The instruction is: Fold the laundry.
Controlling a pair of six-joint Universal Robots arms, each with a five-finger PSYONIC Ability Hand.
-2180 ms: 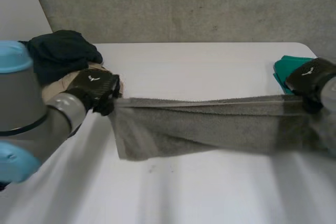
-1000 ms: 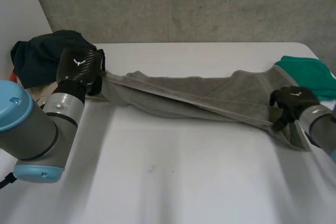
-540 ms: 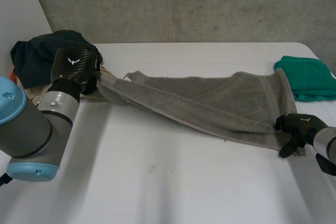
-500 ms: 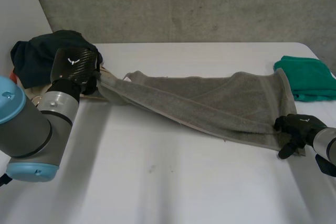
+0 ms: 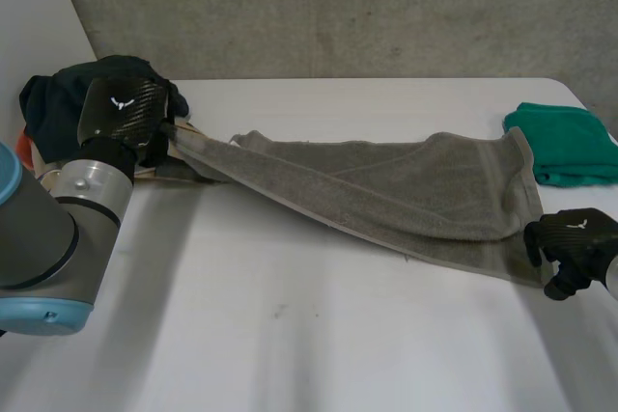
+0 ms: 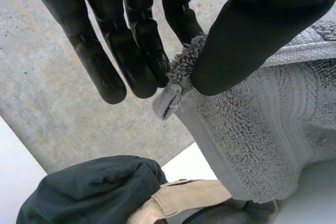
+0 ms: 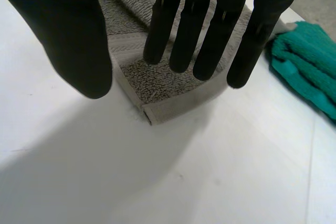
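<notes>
While the left hand (image 6: 126, 40) pinches one end of the grey towel (image 5: 386, 190) (stretched across the table (image 5: 290, 335)), the right hand (image 7: 63, 24), fingers straight and seemingly empty, should grip the opposite corner squarely.

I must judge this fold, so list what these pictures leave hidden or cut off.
- Head view: the left hand covers the grey towel corner it pinches.
- Head view: the green cloth runs off the picture's right edge.
- Left wrist view: the dark garment covers most of the beige garment; its kind is unclear.
- Right wrist view: the right hand hides whether its fingertips touch the grey towel.
</notes>
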